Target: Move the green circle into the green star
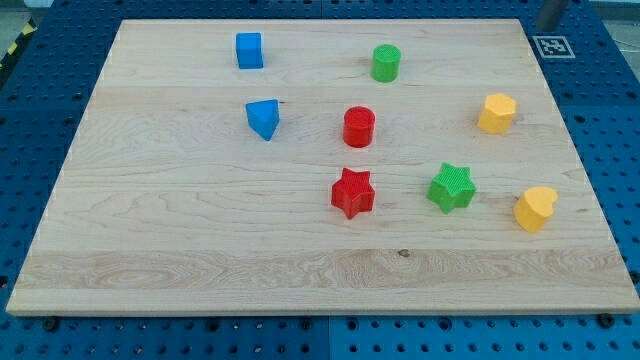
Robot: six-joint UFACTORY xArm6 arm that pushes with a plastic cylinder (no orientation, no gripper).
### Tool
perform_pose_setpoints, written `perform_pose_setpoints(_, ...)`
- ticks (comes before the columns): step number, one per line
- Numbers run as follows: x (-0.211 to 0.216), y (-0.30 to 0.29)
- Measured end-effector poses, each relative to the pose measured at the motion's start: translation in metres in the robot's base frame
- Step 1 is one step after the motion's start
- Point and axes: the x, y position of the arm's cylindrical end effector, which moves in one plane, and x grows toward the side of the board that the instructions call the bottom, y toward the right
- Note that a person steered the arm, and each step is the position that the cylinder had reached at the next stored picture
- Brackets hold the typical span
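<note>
The green circle stands near the view's top, right of centre. The green star lies lower and to the right, well apart from it. The red circle sits between them, slightly to the left. A short piece of the dark rod shows at the view's top right edge, and my tip is just past the board's top right corner, far from every block and touching none.
Wooden board on a blue pegboard. Red star left of the green star. Blue cube and blue wedge-shaped block at upper left. Yellow hexagon and yellow heart at right. A marker tag lies off the top right corner.
</note>
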Motion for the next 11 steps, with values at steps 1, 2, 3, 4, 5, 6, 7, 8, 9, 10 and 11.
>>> perform_pose_setpoints(1, 0.008, -0.013)
perform_pose_setpoints(2, 0.006, -0.040)
perform_pose_setpoints(3, 0.000, -0.085)
perform_pose_setpoints(4, -0.002, -0.100)
perform_pose_setpoints(5, -0.002, -0.103)
perform_pose_setpoints(6, -0.002, -0.122)
perform_pose_setpoints(7, -0.002, -0.139)
perform_pose_setpoints(8, -0.002, -0.143)
perform_pose_setpoints(9, -0.001, -0.162)
perform_pose_setpoints(10, -0.001, -0.171)
perform_pose_setpoints(11, -0.001, -0.183)
